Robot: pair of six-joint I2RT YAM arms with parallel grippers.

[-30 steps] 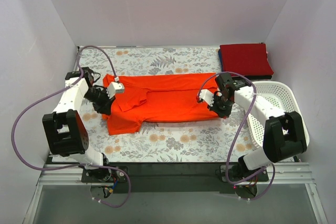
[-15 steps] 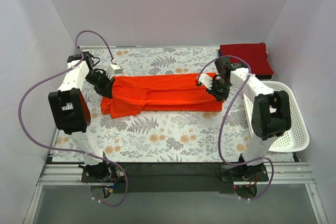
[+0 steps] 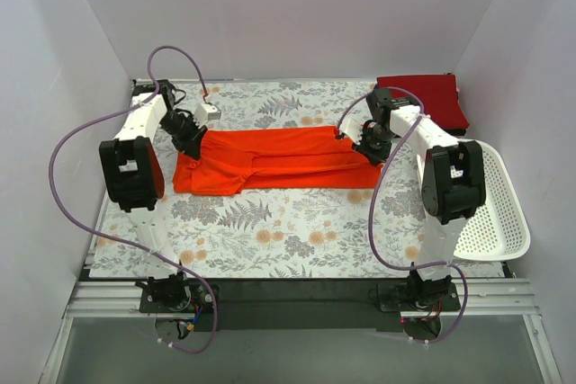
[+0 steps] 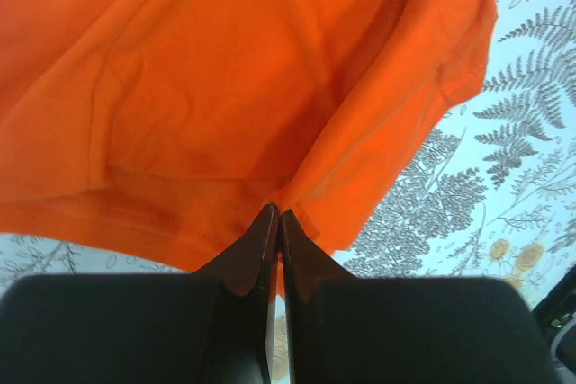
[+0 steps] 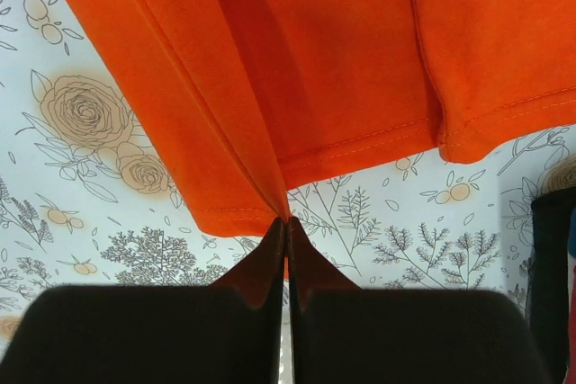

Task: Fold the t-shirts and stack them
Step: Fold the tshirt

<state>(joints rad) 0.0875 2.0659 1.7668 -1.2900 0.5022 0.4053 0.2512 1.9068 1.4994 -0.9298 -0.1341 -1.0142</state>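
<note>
Narrower and farther back than a second ago.
Pinching orange-red t-shirt (image 3: 270, 159) at both ends with left gripper (image 3: 193, 145) and right gripper (image 3: 367, 145); long axis left-right, hem rightward.

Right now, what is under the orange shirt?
The flowered cloth shows all around the orange shirt, so the shirt lies on it. Anything else beneath is covered and cannot be seen.
</note>
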